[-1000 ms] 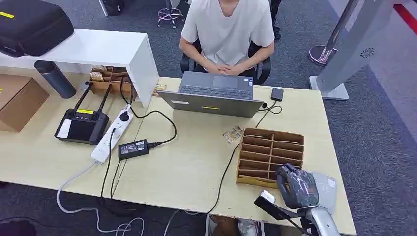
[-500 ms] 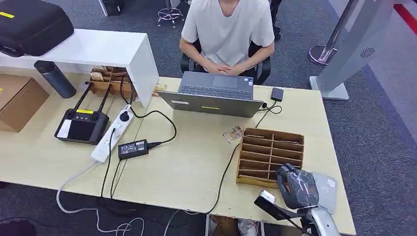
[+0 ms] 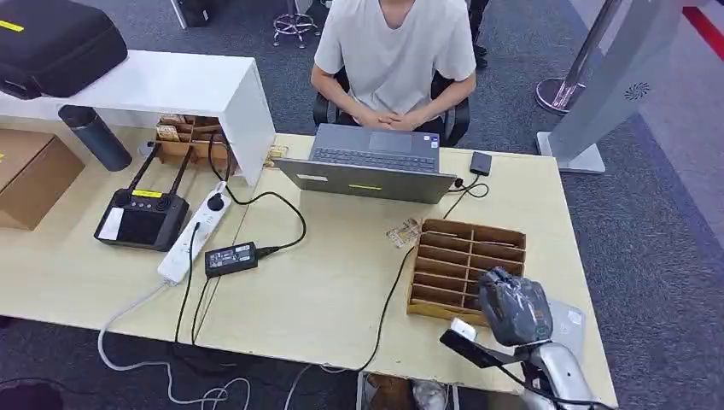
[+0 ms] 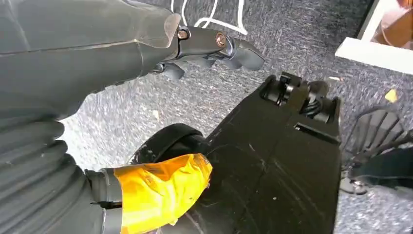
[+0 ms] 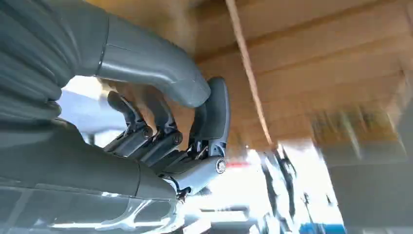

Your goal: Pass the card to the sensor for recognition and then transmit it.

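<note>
My right hand (image 3: 513,307) hovers over the near right corner of the wooden divider box (image 3: 465,256) on the table. Its fingers (image 5: 160,139) are bent with the thumb arched above them, and I see nothing between them; the box's brown slats (image 5: 316,73) lie close beyond, blurred. A small patterned card (image 3: 403,232) lies flat on the table just left of the box's far corner. A small black device (image 3: 481,163) on a cable sits right of the laptop (image 3: 371,166). My left hand (image 4: 146,44) hangs over grey carpet, fingers loosely spread, holding nothing.
A person (image 3: 393,51) sits behind the laptop, hands folded. A pale flat device (image 3: 570,323) lies at the table's near right corner. A power strip (image 3: 195,232), black adapter (image 3: 231,257) and controller (image 3: 141,218) sit to the left, with cables trailing across the table.
My right hand has moved a little away from the table's near edge and further over the divider box's near rim. Everything else is unchanged.
</note>
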{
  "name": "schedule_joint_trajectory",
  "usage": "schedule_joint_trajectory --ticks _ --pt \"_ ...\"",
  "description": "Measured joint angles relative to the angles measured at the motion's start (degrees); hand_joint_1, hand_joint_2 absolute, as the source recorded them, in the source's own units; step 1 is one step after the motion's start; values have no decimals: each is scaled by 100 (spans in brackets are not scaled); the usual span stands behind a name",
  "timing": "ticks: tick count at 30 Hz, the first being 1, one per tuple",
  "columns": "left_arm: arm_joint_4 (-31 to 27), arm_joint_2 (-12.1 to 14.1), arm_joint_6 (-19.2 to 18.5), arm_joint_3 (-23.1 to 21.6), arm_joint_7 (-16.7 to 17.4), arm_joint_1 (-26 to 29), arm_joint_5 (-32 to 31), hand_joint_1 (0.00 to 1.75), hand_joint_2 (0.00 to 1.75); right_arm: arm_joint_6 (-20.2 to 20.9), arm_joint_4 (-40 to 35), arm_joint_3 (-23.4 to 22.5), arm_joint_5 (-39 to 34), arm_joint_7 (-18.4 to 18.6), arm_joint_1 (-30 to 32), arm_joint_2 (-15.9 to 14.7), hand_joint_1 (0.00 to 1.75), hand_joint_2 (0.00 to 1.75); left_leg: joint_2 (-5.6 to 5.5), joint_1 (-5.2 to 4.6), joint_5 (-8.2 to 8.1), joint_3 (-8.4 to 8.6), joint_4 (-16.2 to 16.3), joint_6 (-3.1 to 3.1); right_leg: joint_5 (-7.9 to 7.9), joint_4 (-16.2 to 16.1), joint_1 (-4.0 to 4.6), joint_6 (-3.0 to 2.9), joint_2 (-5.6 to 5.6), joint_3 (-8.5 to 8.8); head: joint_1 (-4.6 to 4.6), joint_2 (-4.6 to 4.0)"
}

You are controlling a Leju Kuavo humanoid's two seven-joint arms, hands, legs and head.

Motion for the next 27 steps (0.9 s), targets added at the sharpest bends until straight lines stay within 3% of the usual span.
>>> schedule_joint_trajectory --ticks 3,5,6,8,10,27 --pt "0 -4 -150 -33 -20 -37 -235 0 175 -81 -2 4 18 -211 -667 -66 154 175 1 0 11 -7 2 0 11 4 -1 6 0 1 -2 0" --pt "0 -64 -497 -256 -162 -145 -922 0 175 -184 17 90 81 -734 -1420 18 154 175 1 -3 23 -29 3 -1 24 11 -11 -1 3 -22 -4 0" --pt "0 -115 -645 -414 -175 -206 -1184 0 175 -108 72 163 112 -811 -1837 71 154 175 8 -4 32 -37 2 -5 33 14 -16 -1 16 -38 0 0" --pt "0 -227 -770 -699 -171 -347 -1423 0 175 92 185 341 131 -680 -2722 282 154 175 30 -8 37 -32 3 -9 43 9 -11 1 35 -50 0 0" --pt "0 -306 -800 -859 -173 -390 -1555 0 175 89 229 481 131 -579 -3186 402 154 175 6 -4 46 -34 3 -4 42 8 -4 1 10 -46 -2 0" --pt "0 -420 -969 -1261 -334 -466 -2118 0 175 -33 267 1001 7 -368 -3882 439 154 175 -16 3 47 -55 3 -6 41 7 2 1 -14 -50 0 0"
